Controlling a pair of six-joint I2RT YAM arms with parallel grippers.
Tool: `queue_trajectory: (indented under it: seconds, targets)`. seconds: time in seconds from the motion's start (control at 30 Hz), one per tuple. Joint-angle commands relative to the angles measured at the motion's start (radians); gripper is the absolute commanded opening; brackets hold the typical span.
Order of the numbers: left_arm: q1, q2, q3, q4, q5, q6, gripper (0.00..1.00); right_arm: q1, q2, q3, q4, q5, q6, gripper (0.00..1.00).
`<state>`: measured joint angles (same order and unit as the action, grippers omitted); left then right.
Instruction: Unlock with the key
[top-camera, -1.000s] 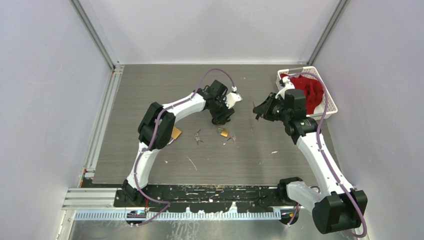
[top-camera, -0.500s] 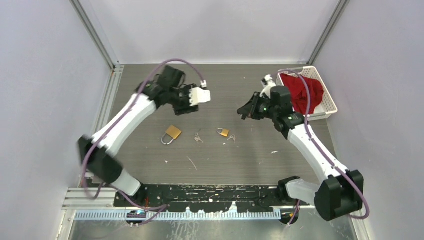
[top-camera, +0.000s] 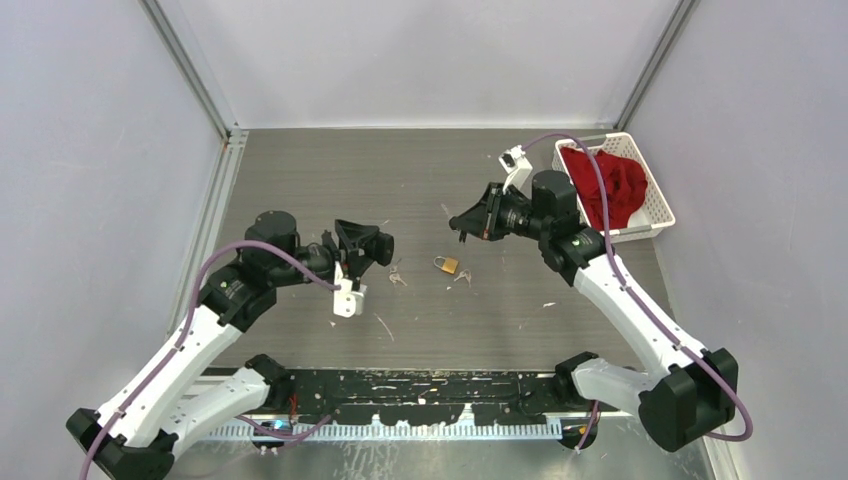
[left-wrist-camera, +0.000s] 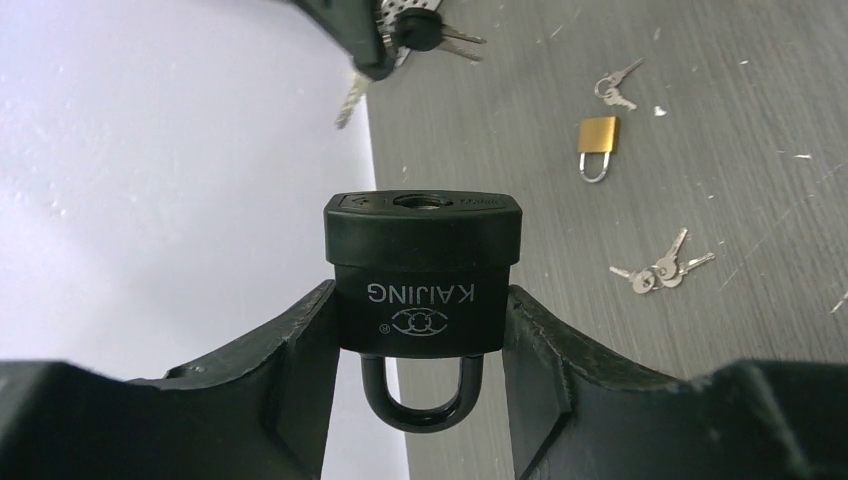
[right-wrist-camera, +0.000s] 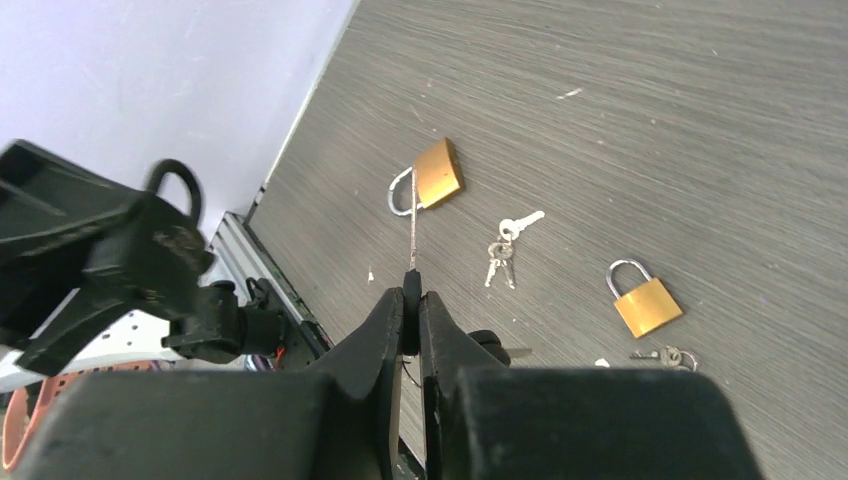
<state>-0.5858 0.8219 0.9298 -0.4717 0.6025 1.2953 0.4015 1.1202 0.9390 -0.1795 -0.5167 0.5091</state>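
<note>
Black padlock (left-wrist-camera: 420, 255) sits clamped in left gripper (left-wrist-camera: 420, 300), keyhole (left-wrist-camera: 424, 202) outward. Right gripper (right-wrist-camera: 412, 305) pinches key (right-wrist-camera: 411, 232); line it squarely with keyhole before pushing.

left gripper (left-wrist-camera: 420, 300) clamped, right gripper (right-wrist-camera: 411, 297) pinched shut

Enclosure from above. Grey wood-grain table (top-camera: 300, 170), flecked with pale scraps, is closed in by three plain, pale lilac walls: back wall (top-camera: 420, 50), left wall (top-camera: 80, 150), right wall (top-camera: 760, 120). Aluminium left post (top-camera: 190, 70) and right post (top-camera: 658, 60) rise at the far corners. A metal rail (top-camera: 205, 240) borders the table's left edge. Lighting even; shadows soft.
</note>
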Motion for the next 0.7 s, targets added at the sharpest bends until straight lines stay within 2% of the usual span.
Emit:
queue_trajectory:
  seconds: [0.0, 0.23, 0.37, 0.5, 0.67]
  targets:
    - [-0.001, -0.055, -0.010, 0.214, 0.145, 0.121, 0.00, 0.011, -0.046, 0.032, 0.078, -0.065, -0.032, 0.01]
    - [-0.004, -0.053, -0.037, 0.288, 0.113, 0.165, 0.00, 0.061, -0.072, 0.061, 0.057, -0.066, -0.082, 0.01]
    - [-0.003, -0.031, -0.039, 0.301, -0.020, 0.180, 0.00, 0.136, -0.061, 0.128, -0.027, 0.022, -0.141, 0.01]
    - [0.005, 0.013, -0.059, 0.337, -0.210, 0.179, 0.00, 0.210, 0.025, 0.242, -0.130, 0.100, -0.182, 0.01]
    - [0.041, 0.010, -0.082, 0.321, -0.222, 0.207, 0.00, 0.311, 0.143, 0.383, -0.267, 0.172, -0.253, 0.01]
